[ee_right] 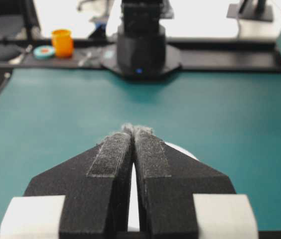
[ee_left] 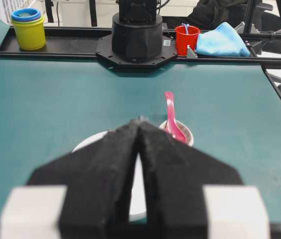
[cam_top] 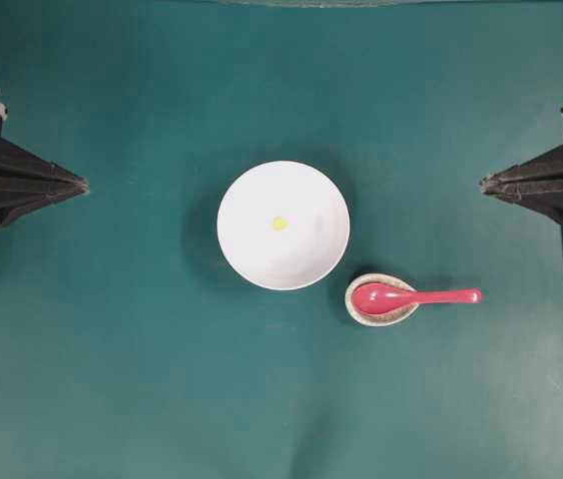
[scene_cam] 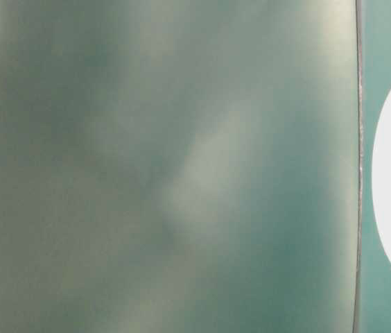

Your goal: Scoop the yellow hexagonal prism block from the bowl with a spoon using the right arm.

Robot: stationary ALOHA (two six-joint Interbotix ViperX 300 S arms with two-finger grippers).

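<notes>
- Overhead: yellow hexagonal prism block (cam_top: 279,224) is sitting mid white bowl (cam_top: 283,226); pink-red spoon (cam_top: 411,296) is resting in a small beige dish (cam_top: 381,299) at the bowl's 4 o'clock. Left gripper (cam_top: 84,185) and right gripper (cam_top: 484,184) are sitting pressed together, well apart from everything.
- Table-level: just blur, with the bowl's white edge showing at 3 o'clock.
- Left wrist: fingers are touching, spoon ahead.
- Right wrist: fingers are touching too, bowl peeking out behind.

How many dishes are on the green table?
2. The big white bowl sits in the middle with the yellow block inside. The small speckled dish sits beside it, holding the pink spoon.

Block (cam_top: 279,224) in bowl (cam_top: 247,244); spoon (cam_top: 411,296) beside.
</notes>
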